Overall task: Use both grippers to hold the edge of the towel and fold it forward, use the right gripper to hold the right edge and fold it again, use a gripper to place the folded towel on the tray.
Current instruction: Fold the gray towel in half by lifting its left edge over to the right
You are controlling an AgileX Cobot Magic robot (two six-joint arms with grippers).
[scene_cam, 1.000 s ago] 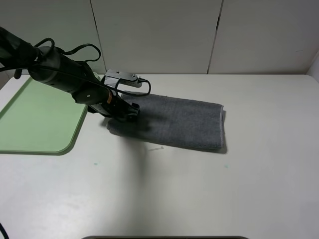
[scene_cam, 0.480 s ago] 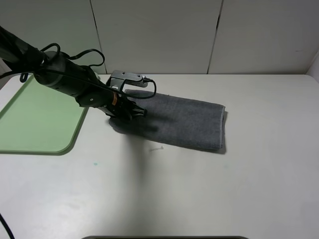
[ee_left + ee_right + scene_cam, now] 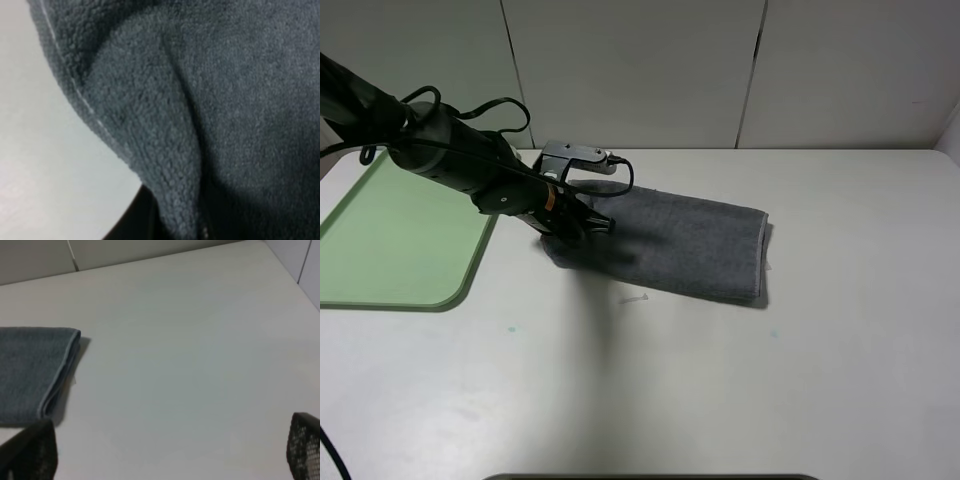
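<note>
Folded dark grey terry-cloth towel point(image 3: 670, 245) lies centre frame on the white table point(image 3: 720, 380). Its left end is near the large pale green plastic tray point(image 3: 390, 240) at the left edge, not touching it.

Left black gripper point(image 3: 582, 226) is clamped on the towel's left end, and its wrist view shows the cloth pinched into a ridge.

Right gripper point(image 3: 167, 450) has jaws spread wide, holding nothing, over bare table.
</note>
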